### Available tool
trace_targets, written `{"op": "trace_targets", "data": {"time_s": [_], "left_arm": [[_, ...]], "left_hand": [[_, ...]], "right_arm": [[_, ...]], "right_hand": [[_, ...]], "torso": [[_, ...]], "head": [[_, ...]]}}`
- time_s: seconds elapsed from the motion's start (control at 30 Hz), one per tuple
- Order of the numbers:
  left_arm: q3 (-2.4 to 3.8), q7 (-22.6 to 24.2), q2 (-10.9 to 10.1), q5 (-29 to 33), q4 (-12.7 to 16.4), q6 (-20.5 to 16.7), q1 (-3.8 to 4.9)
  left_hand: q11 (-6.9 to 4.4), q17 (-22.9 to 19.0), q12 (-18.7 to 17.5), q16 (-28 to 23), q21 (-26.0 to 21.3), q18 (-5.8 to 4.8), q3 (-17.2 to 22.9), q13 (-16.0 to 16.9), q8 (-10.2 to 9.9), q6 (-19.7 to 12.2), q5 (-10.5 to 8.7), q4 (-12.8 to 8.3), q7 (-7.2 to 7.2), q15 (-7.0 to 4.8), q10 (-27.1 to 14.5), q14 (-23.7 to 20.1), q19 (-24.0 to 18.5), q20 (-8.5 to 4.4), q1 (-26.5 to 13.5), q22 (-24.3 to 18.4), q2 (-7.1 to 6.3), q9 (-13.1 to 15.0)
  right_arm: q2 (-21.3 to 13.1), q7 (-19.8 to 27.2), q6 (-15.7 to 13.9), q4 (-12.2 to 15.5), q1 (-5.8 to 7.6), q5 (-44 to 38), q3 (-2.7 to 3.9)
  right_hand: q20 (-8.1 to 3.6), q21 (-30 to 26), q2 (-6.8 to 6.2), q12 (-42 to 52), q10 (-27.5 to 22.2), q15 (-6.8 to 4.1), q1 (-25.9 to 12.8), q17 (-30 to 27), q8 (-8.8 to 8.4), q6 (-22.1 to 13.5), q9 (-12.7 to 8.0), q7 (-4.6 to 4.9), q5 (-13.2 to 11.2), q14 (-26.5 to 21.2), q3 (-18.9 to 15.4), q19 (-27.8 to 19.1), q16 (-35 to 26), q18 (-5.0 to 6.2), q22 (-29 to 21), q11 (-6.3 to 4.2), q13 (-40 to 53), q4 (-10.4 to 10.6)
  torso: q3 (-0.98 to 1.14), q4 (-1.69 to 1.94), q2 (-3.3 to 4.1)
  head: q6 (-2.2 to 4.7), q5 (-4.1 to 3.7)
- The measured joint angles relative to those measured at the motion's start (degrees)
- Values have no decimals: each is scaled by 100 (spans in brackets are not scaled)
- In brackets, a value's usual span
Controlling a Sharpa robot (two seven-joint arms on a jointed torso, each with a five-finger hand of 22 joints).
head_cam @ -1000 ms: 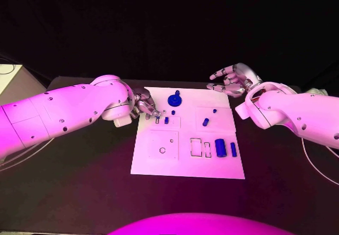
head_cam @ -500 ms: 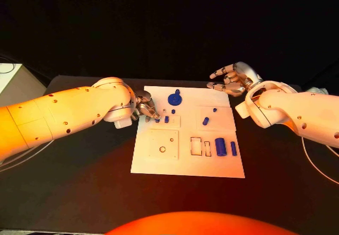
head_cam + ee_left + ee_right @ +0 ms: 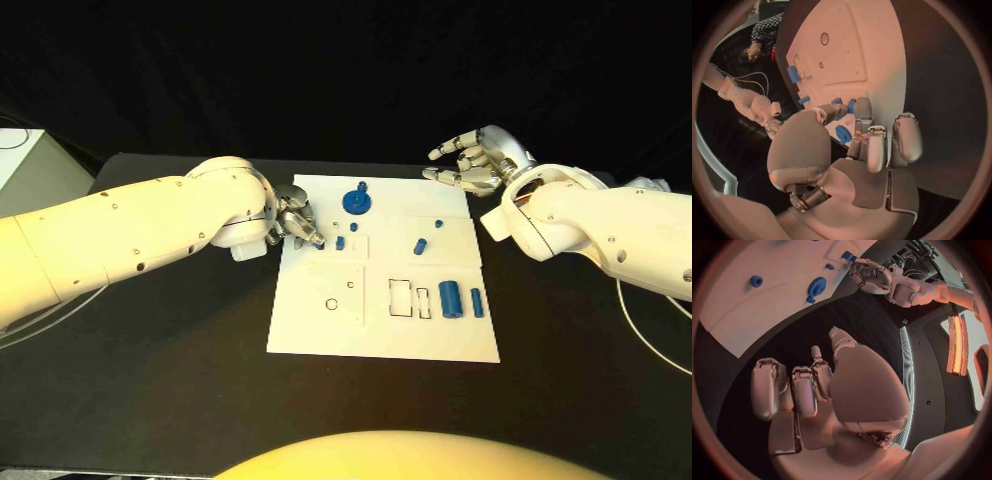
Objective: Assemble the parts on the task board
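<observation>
At left centre of the head view, the left hand [image 3: 296, 224] holds its fingertips above the task board [image 3: 384, 335], by a small blue part [image 3: 320, 244]; whether it grips the piece I cannot tell. Right of it stands a round blue part [image 3: 355, 204]. At upper right, the right hand [image 3: 473, 161] hovers empty, fingers spread.

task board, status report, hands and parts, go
Left hand at the task board left edge, fingertips by a small blue part. Right hand open, off the far right corner. Nothing in the way.
</observation>
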Motion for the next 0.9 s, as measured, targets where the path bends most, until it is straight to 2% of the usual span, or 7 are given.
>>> {"op": "trace_targets", "data": {"time_s": [0.53,0.9], "left_arm": [[3,5,58,-37,-69,76,2],[7,-26,132,-65,-126,173,13]], "left_hand": [[2,0,0,0,-1,0,0,-5,-1,2,-3,0,-2,0,0,0,0,0,0,0,0,0],[21,0,0,0,-3,0,0,-5,12,14,17,0,-13,-15,19,15,0,0,1,0,1,14]], "right_arm": [[-8,0,3,6,0,-1,0],[-8,0,5,8,0,-2,0]], "right_hand": [[0,0,0,0,0,0,0,0,0,0,0,0,0,0,0,0,0,0,4,0,0,0],[0,0,0,0,0,0,0,-1,0,0,0,0,0,0,0,0,0,1,4,0,0,0]], "torso": [[-3,5,0],[0,-5,4]], "head": [[-23,-5],[-50,2]]}}
